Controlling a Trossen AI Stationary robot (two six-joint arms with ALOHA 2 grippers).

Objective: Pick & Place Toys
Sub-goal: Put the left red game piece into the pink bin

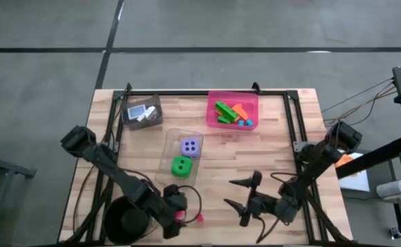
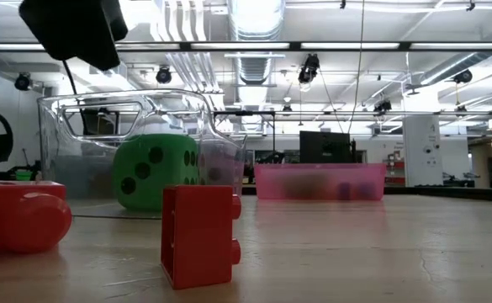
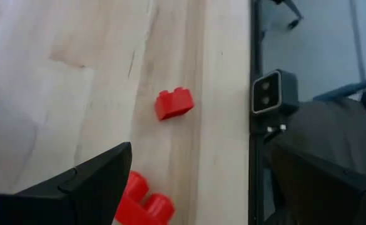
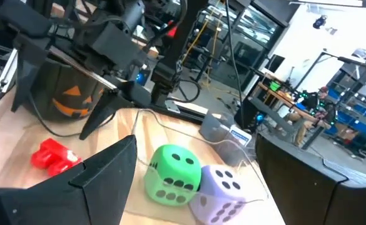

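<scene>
While the high view is reducing them to a red speck at the desk's (image 1: pixel 269 147) near edge, the low view is showing two red bricks: an upright one (image 2: pixel 199 234) and a rounder one (image 2: pixel 20 220). The left pincer (image 1: pixel 177 214) is hovering wide open and empty beside them. The right pincer (image 1: pixel 245 201) is spreading open, empty. Farther back, the green die (image 1: pixel 181 166) and purple die (image 1: pixel 190 147) are sitting in the clear bin (image 1: pixel 175 135); more bricks (image 1: pixel 232 114) are filling the pink bin (image 1: pixel 214 99).

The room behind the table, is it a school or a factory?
More likely a robotics lab or workshop. The low view shows exposed ceiling ducts and strip lights over a big open hall. The right wrist view shows cluttered workbenches and a person there.
</scene>
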